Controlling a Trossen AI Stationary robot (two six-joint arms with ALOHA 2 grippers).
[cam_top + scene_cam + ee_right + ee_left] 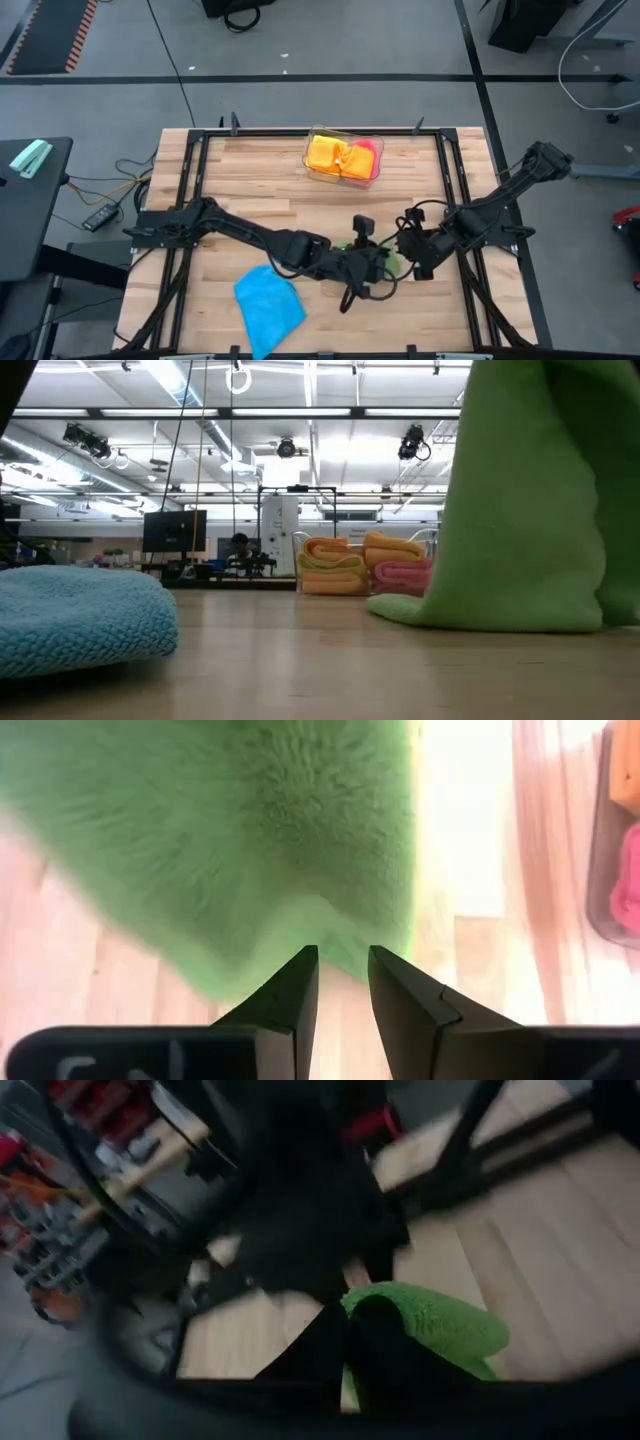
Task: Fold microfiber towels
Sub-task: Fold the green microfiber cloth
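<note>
Pinching the green towel (440, 1325) at mid-surface, our left gripper (345, 1330) is clamped shut; our right gripper (343, 970), jaws narrowly apart, holds its edge.

The green towel (530, 500) is plain lime, and the blue towel (268, 308) is plain turquoise. Orange, yellow and pink towels (340, 157) fill a clear tray (312, 170) on the pale wooden surface (260, 190).

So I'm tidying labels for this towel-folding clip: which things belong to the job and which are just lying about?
Job: green towel, held up by both grippers; blue towel; folded towels in tray.

Lying about: tray; table.
</note>
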